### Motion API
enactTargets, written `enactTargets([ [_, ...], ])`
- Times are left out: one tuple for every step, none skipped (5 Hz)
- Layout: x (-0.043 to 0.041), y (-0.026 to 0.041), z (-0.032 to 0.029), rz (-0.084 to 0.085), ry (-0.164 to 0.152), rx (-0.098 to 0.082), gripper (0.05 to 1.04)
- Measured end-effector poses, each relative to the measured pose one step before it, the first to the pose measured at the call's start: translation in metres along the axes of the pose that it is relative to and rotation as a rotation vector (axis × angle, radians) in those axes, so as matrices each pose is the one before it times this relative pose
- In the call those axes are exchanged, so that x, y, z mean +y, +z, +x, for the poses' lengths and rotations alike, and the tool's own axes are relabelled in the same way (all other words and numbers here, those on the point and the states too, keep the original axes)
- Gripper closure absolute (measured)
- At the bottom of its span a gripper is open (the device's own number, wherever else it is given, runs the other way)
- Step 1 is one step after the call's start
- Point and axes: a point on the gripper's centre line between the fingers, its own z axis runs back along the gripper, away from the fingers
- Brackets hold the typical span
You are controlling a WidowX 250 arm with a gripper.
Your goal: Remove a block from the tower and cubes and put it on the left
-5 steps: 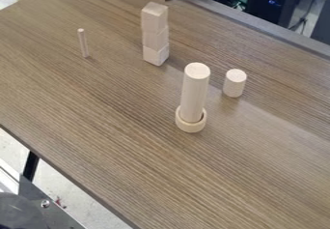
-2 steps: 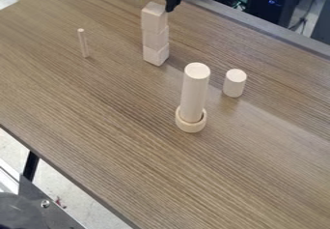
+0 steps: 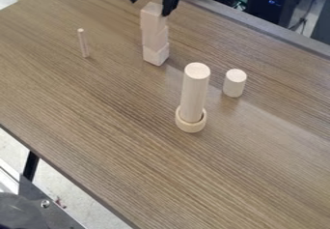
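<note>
- A brown wooden table (image 3: 97,121) with a striped grain runs under and all around the tower.
- Dark computer gear (image 3: 268,3) with a blue light and some cables stands beyond the table, behind the tower and to its right.
- A grey metal plate (image 3: 38,199) with a screw lies well apart from the tower, past the near edge of the table, in the view's lower left.
- The black gripper (image 3: 150,7) hangs at the top of the tower, its fingers wide apart, one to either side of the top block in the view, with nothing held. The right-hand finger overlaps the block's upper corner; whether they touch, I cannot tell.
- The tower (image 3: 156,38) is three pale wooden blocks, one on another, edges not quite lined up. The top block (image 3: 152,18) is on the tower.
- A tall round post (image 3: 194,93) stands upright nearer the camera than the tower, to its right, its foot in a wooden ring (image 3: 189,125).
- A short round post (image 3: 234,84) stands upright farther right of the tower.
- A thin stick (image 3: 83,44) stands upright left of the tower.
</note>
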Motion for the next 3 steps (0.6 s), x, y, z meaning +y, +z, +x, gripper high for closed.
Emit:
enactTargets([
  [0.00115, -0.00564, -0.0087, -0.0052, -0.0012, 0.037, 0.437],
  [0.00246, -0.00151, -0.00593, 0.0057, 0.0022, 0.0134, 0.529],
  [-0.00066, 0.00083, -0.00187, -0.0027, -0.0158, -0.0019, 0.529],
])
